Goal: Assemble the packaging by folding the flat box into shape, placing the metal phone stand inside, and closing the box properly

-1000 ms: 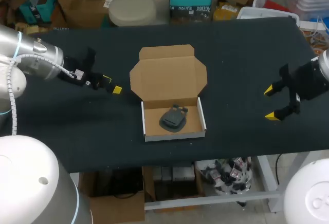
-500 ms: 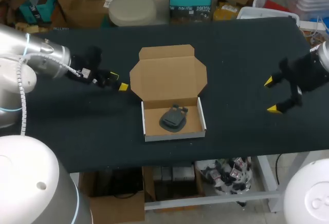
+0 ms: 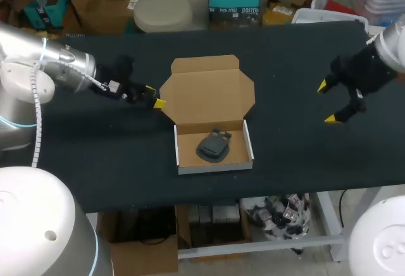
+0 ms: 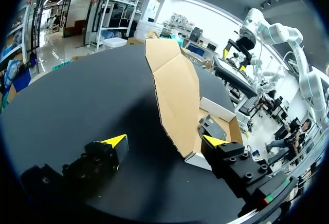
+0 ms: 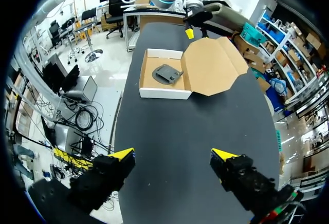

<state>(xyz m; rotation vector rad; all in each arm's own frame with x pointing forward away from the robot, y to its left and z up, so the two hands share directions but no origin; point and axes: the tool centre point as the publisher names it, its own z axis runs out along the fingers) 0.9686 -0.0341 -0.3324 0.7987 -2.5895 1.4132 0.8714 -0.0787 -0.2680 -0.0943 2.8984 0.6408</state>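
— How many boxes are on the desk (image 3: 285,152)?
— One cardboard box (image 3: 209,99), a single piece with its lid hinged on.
— And stands?
— One dark phone stand (image 3: 214,146), lying inside that box.
— Claws?
— Two: the left claw (image 3: 155,95) on one side of the box, the right claw (image 3: 326,102) on the other. Each has two yellow tips (image 3: 160,103), so four tips in all.

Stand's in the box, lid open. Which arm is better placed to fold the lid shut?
Left, most likely. The left gripper sits open right at the left edge of the lid, while the right gripper hangs open far off to the lid's right.
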